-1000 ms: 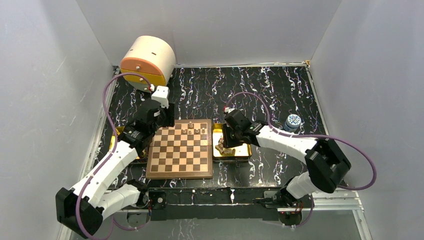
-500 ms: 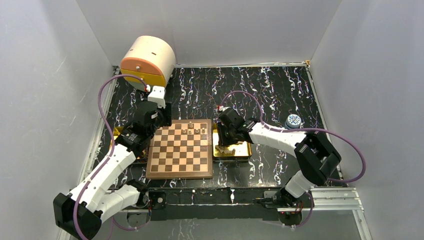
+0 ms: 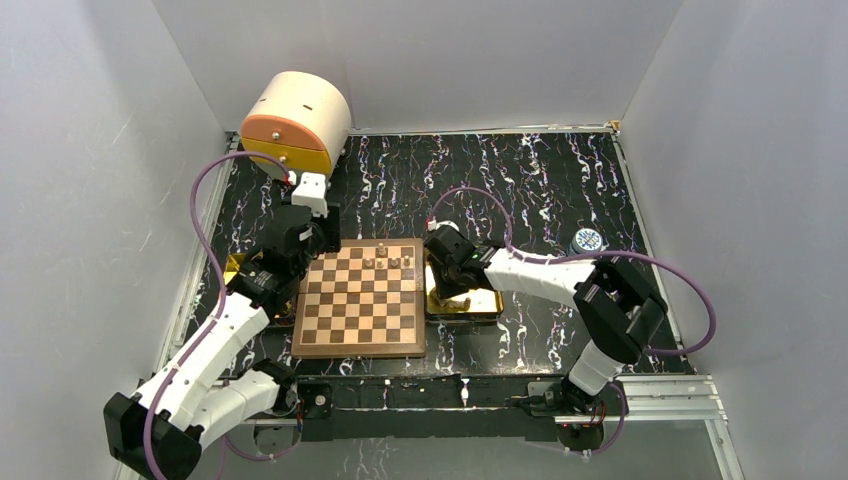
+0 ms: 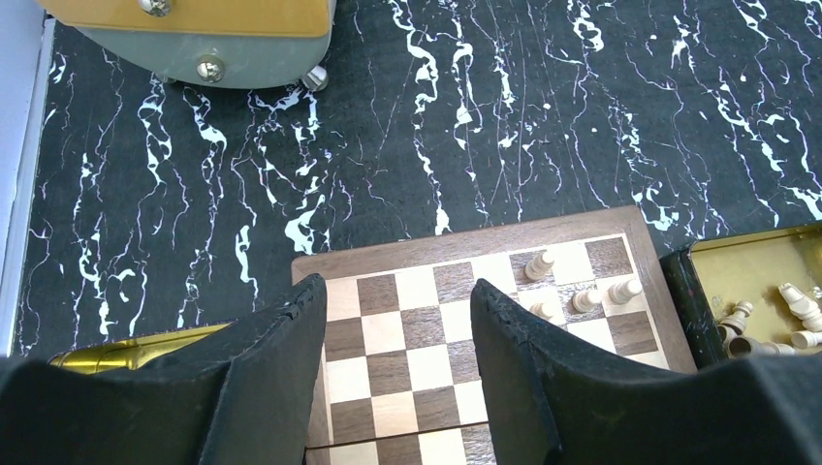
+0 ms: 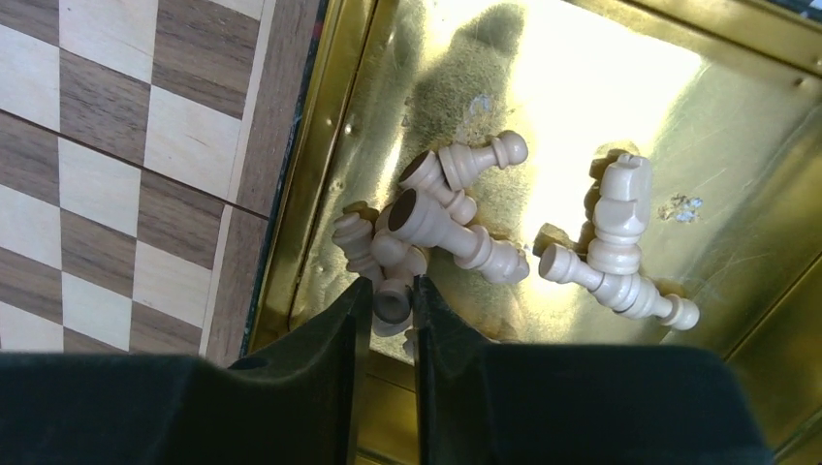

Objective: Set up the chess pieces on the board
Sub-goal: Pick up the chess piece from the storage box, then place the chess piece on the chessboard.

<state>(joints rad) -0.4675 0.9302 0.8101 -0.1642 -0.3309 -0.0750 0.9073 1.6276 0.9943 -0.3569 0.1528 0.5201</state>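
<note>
The board (image 3: 360, 300) lies at the table's middle, with several chess pieces (image 3: 382, 258) upright near its far edge. My left gripper (image 3: 322, 238) hovers open over the board's far left corner (image 4: 426, 339), with nothing between its fingers (image 4: 291, 329). The standing pieces (image 4: 584, 300) are to its right. My right gripper (image 5: 393, 291) is down in the gold tray (image 5: 582, 87) right of the board. It is shut on one tan chess piece (image 5: 393, 302) at the near end of a heap. More pieces (image 5: 620, 208) lie on their sides in the tray.
A round beige and orange drawer box (image 3: 295, 122) stands at the far left. A blue-capped bottle (image 3: 585, 243) sits at the right. A second gold tray (image 3: 235, 270) lies left of the board, partly under my left arm.
My right gripper slid left and down into the tray and narrowed its jaws onto a piece. My left arm drew back slightly toward the far left, still open.
</note>
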